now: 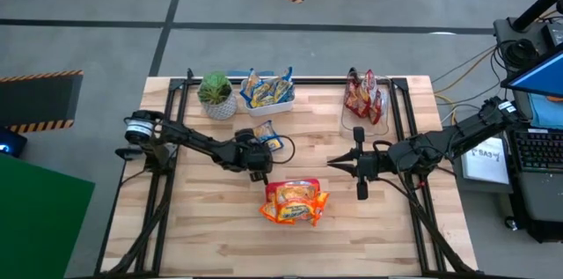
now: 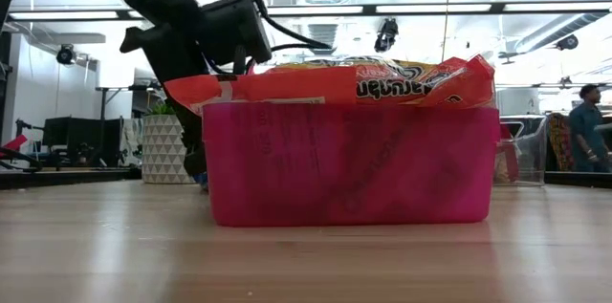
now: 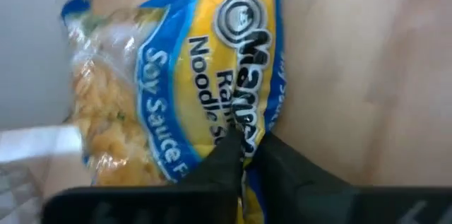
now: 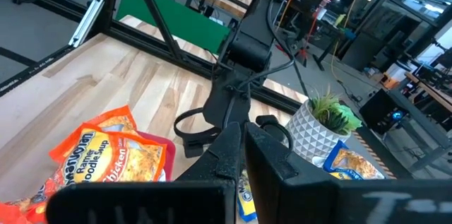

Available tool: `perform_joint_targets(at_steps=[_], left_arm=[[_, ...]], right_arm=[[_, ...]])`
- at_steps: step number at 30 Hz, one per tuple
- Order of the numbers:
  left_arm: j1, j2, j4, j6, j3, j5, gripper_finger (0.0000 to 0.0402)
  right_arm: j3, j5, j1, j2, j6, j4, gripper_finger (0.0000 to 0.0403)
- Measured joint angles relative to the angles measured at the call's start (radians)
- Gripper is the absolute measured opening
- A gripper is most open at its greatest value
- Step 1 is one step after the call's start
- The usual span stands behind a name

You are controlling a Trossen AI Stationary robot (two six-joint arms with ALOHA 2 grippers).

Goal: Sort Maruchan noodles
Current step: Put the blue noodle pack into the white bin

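So the left tool [image 3: 244,164] is clenched on a blue-and-yellow Maruchan packet [image 3: 191,75], "Soy Sauce" readable, mid-surface [image 1: 202,226] near the white bin [image 1: 266,94]. Orange packets [image 1: 295,201] fill the pink bin [image 2: 349,164]. Right tool [image 1: 339,164] hangs nearby, pinched closed, holding nothing.

1. Packet [image 3: 205,83] pinched by the left gripper [image 3: 244,157] — blue border, yellow face, dark lettering.
2. Pink bin [image 2: 349,164] — translucent magenta, holding orange-yellow packets [image 1: 295,201] at the table's 6 o'clock.
3. Dark red packets [image 1: 363,94] at 1 o'clock.
4. Blue-and-yellow packets [image 1: 266,91] at 11 o'clock.
5. Plant pot [image 4: 318,133]: white, grey triangle pattern, green leaves.
6. Table [image 1: 211,235]: pale wood strips.
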Motion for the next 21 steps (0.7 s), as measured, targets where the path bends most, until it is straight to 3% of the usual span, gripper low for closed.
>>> perform_joint_targets(at_steps=[2,8,21], left_arm=[[0.002,0.000,-0.014,-0.005,0.004,-0.012,0.0010],[0.000,-0.031,-0.008,-0.003,0.034,-0.017,0.0007],[0.104,-0.309,0.132,-0.028,0.040,-0.071,0.0001]], right_arm=[[0.000,0.000,0.000,0.000,0.000,0.000,0.0013],[0.000,0.000,0.000,0.000,-0.001,0.000,0.0013],[0.002,-0.001,0.000,-0.001,-0.008,0.000,0.0013]])
